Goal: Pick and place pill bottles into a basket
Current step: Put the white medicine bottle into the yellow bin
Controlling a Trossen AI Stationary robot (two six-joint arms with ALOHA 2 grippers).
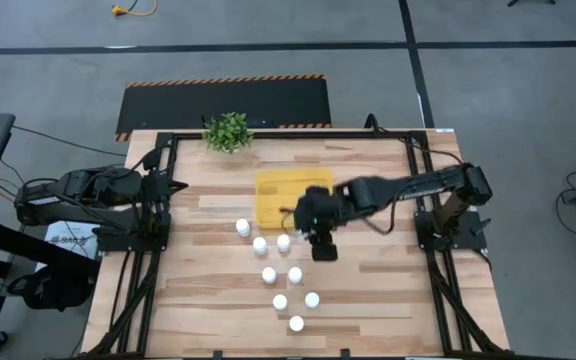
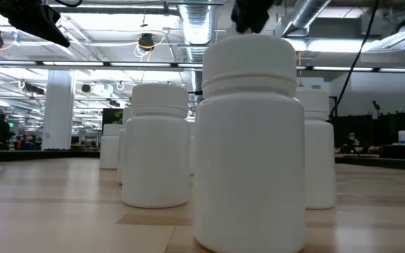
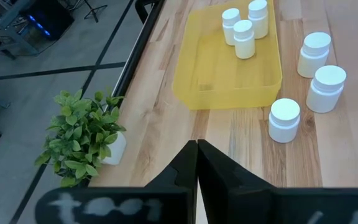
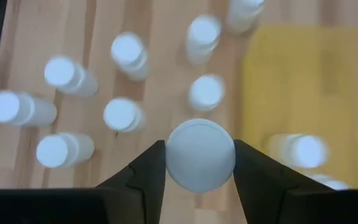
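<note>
The left gripper (image 3: 196,163) is being kept shut and empty at the bench's left edge, high above the wood and facing across it toward the small green plant (image 1: 228,131) at the bench's far edge. Toward the middle of the bench's far half, the basket (image 1: 271,190) is lying with 3 pill bottles (image 3: 243,38) already standing in one end of it. Nearer the front edge, 8 loose bottles (image 1: 269,274) are standing upright and apart on the wood in the high view. To their right, the right gripper (image 4: 199,167) is being held over the bench just beside the basket's near corner, its jaws closed around 1 white bottle (image 4: 200,154) by the sides.

The step in hand is judged to be carrying this bottle to the basket. It is best done by keeping the bottle upright, clearing the low wall, and lowering it onto bare yellow floor away from the 3 standing bottles before the jaws are let apart.

The bench is pale planked wood inside a black frame. Beyond it, grey floor and a hazard-striped mat (image 1: 224,102) are showing, and the low view is taking in a large hall with ceiling ducts.
</note>
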